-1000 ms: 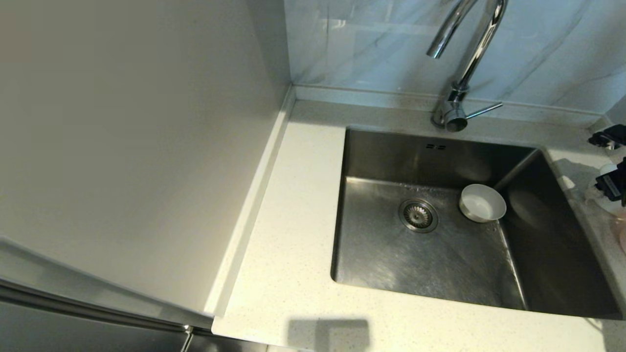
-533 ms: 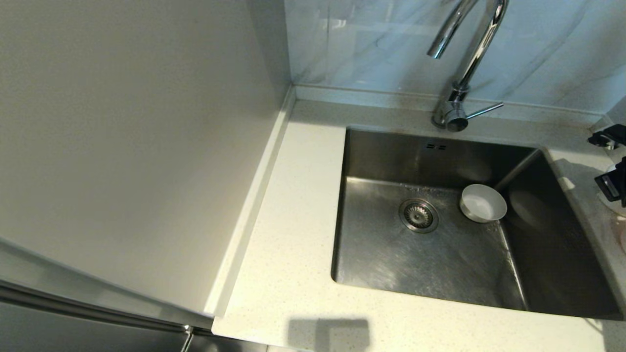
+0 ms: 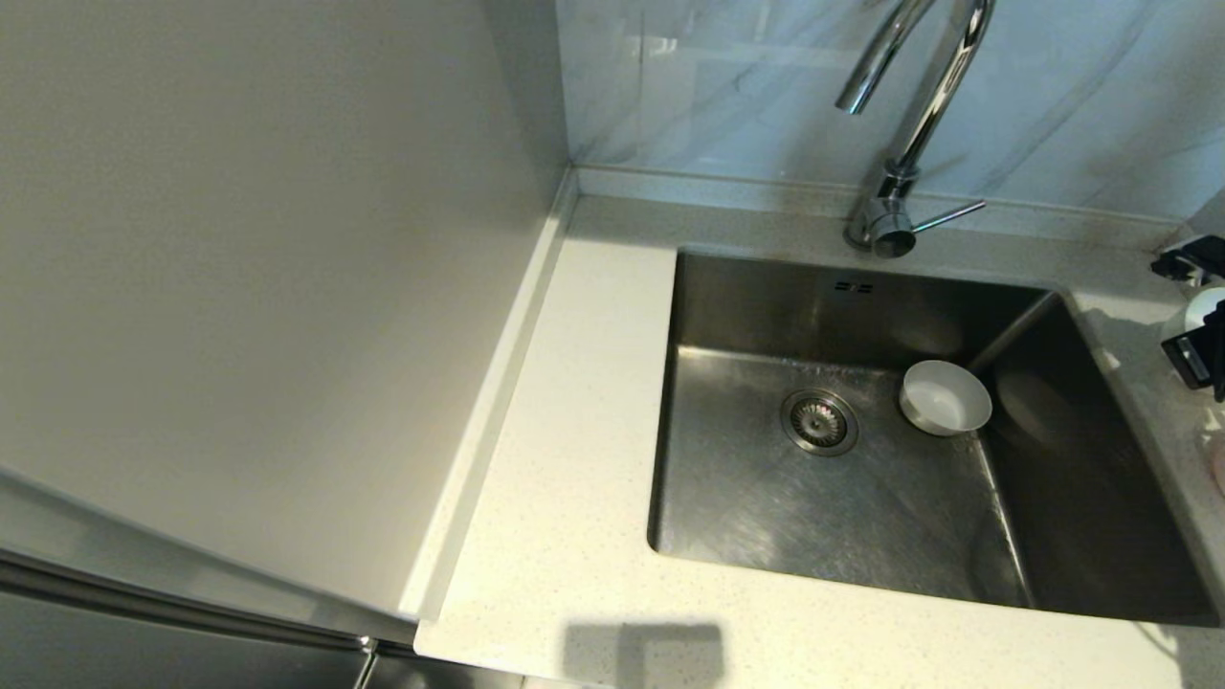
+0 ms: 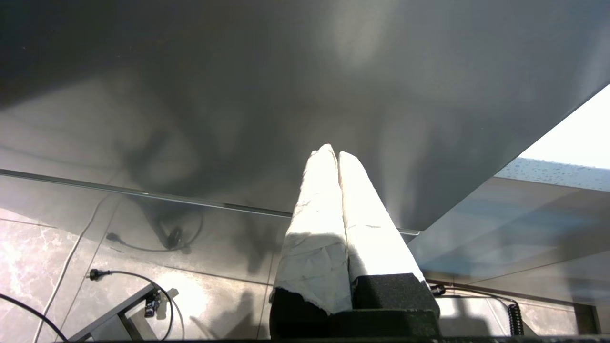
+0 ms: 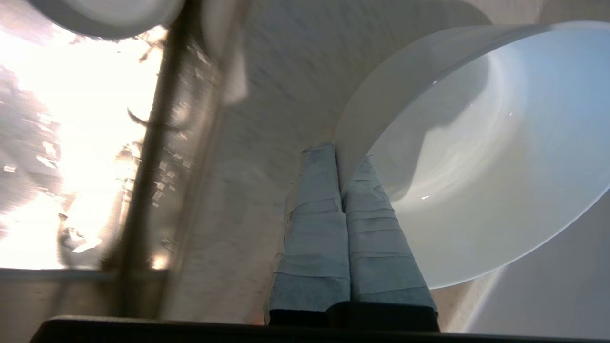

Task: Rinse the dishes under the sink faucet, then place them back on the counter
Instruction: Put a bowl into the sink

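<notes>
So the right gripper [image 5: 339,155] sits at the far right of the counter [image 3: 574,478], pinched onto the rim of a white bowl [image 5: 476,157]: one taped finger inside the wall, one outside, jaws nearly together with only the thin rim between them. In the head view only the black gripper body shows at the frame's right edge, with a bit of white bowl beside it. A second bowl [image 3: 945,397], pale grey-white, rests upright on the floor of the sink [image 3: 823,507], just beside the drain [image 3: 819,422] and near the right-rear corner. A sliver of a pink bowl [image 3: 1218,469] peeks in at the right edge. The faucet [image 3: 904,124] shows no water running; its lever [image 3: 947,216] points right.

The left gripper [image 4: 337,157] hangs parked below counter height, fingers pressed together, holding nothing.

Likely step: carrying the white bowl over to the sink. A rim pinch is a weak hold, so lift straight and slowly, keep the bowl level, clear the sink edge, and avoid knocking the bowl already inside.
</notes>
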### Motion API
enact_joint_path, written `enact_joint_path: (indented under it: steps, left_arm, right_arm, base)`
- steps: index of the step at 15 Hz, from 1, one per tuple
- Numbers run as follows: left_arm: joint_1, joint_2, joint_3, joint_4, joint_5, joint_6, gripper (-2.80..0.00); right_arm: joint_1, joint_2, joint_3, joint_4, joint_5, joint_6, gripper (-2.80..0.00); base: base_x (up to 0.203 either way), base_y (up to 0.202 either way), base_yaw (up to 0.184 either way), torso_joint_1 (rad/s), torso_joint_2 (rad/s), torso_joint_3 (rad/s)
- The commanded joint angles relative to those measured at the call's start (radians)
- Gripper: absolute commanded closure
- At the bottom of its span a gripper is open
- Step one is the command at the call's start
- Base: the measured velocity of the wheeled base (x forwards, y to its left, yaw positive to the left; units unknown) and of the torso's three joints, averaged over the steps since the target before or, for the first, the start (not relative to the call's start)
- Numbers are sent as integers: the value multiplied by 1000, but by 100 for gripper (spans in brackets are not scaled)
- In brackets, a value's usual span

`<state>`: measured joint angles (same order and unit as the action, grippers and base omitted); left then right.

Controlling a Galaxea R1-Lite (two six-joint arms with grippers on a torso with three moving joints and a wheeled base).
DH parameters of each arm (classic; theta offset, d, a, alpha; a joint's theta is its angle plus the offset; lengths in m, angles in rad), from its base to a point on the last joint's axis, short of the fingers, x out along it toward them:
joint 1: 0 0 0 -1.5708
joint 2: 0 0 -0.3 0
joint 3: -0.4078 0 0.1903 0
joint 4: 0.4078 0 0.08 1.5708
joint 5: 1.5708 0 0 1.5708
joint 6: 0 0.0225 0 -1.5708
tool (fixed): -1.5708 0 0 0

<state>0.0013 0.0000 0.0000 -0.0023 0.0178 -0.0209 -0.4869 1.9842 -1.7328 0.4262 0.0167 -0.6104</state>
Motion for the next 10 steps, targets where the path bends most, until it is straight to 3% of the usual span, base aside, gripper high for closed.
enact_joint_path:
  steps: [1, 4, 10]
  left_arm:
    - [0, -3, 0, -1, 0, -1, 0]
    - [0, -3, 0, -1, 1, -1, 0]
    - [0, -3, 0, -1, 1, -1, 0]
  right_arm:
    - [26, -42, 17, 0, 24, -3, 0]
    - [112, -154, 123, -19, 58, 10, 0]
    - [436, -372, 543, -173, 64, 34, 0]
  base:
    - [0, 0, 0, 0, 0, 0]
    - [0, 0, 0, 0, 0, 0]
    - [0, 0, 0, 0, 0, 0]
